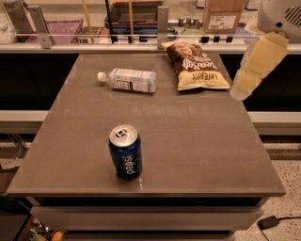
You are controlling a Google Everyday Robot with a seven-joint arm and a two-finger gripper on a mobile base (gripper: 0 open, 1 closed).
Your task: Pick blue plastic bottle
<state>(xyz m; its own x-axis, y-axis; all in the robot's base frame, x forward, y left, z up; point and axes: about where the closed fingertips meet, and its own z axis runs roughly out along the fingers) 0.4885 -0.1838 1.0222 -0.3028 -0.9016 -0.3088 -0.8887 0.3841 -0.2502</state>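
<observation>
1. While my gripper (247,77) hangs in the air at the right edge of the table (197,141), the blue plastic bottle (128,80) lies on its side on the tabletop. It is well apart from my gripper, on the far side of the chip bag (197,66). I cannot tell whether my gripper is open or closed, and it holds nothing that I can see.
2. The bottle is clear with a bluish tint. Its white cap points away from my gripper and its base points toward it. A white and pale-blue label wraps its middle.
3. I judge it light and thin-walled, so a hard squeeze would dent it. It is also round and smooth, so a nudge could roll it or let it slip. The best hold looks to be from above, across the labelled middle, at right angles to its length.
4. The chip bag lies flat between my gripper and the bottle. It is near the bottle's base without touching it. Reaching across likely means passing above the bag, so I should stay high until I am past it.
5. A dark blue Pepsi can (125,151) stands upright toward the table's near edge, well apart from both my gripper and the bottle. It is out of the way and is not my target.
6. A cardboard box (223,14) sits beyond the table, behind the bag.
</observation>
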